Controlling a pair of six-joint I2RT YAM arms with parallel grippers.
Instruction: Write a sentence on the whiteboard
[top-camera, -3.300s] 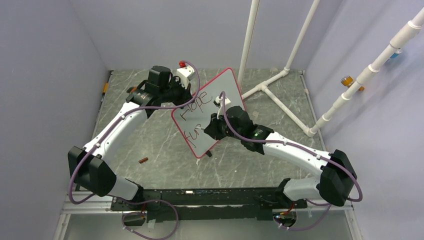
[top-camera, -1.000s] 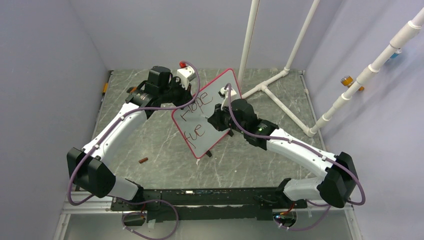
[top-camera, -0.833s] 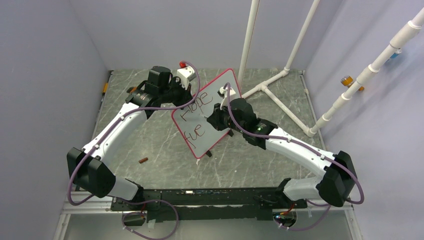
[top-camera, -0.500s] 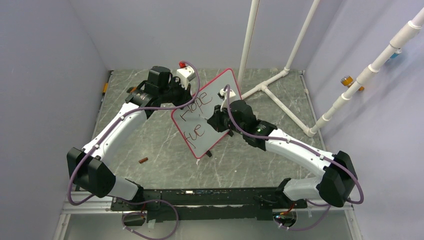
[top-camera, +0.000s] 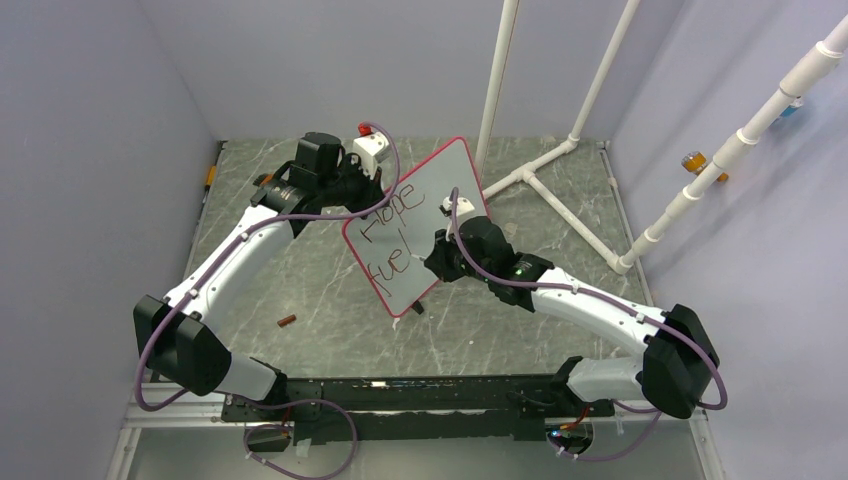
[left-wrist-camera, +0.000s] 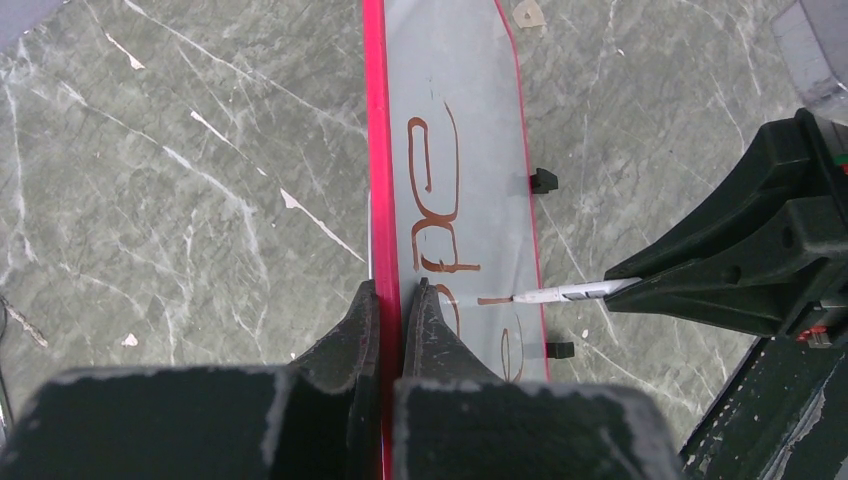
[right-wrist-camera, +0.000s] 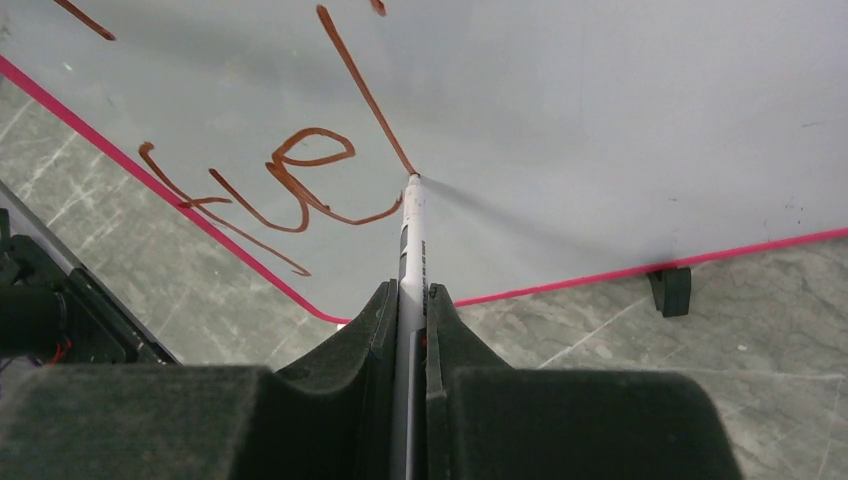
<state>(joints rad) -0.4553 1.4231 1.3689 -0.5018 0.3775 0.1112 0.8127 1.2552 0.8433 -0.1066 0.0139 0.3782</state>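
The whiteboard (top-camera: 440, 180) stands tilted at mid-table, and from above the sentence (top-camera: 388, 268) reads "Hope fuel". The wrist views show the grips: left gripper (left-wrist-camera: 393, 292) clenched on its red frame, right gripper (right-wrist-camera: 410, 292) grasping a marker (right-wrist-camera: 413, 225), tip touching the board.

This is a robotics lab cell: plain lilac walls (top-camera: 100, 150), marbled grey tabletop (top-camera: 330, 295), white pipe framing (top-camera: 600, 95), two robot arms (top-camera: 232, 258) bolted along the near edge.

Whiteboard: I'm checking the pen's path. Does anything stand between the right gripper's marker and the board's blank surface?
Nothing visible does. The marker in the right gripper has its tip touching the whiteboard. The left gripper clamps the board's edge, off to the side.
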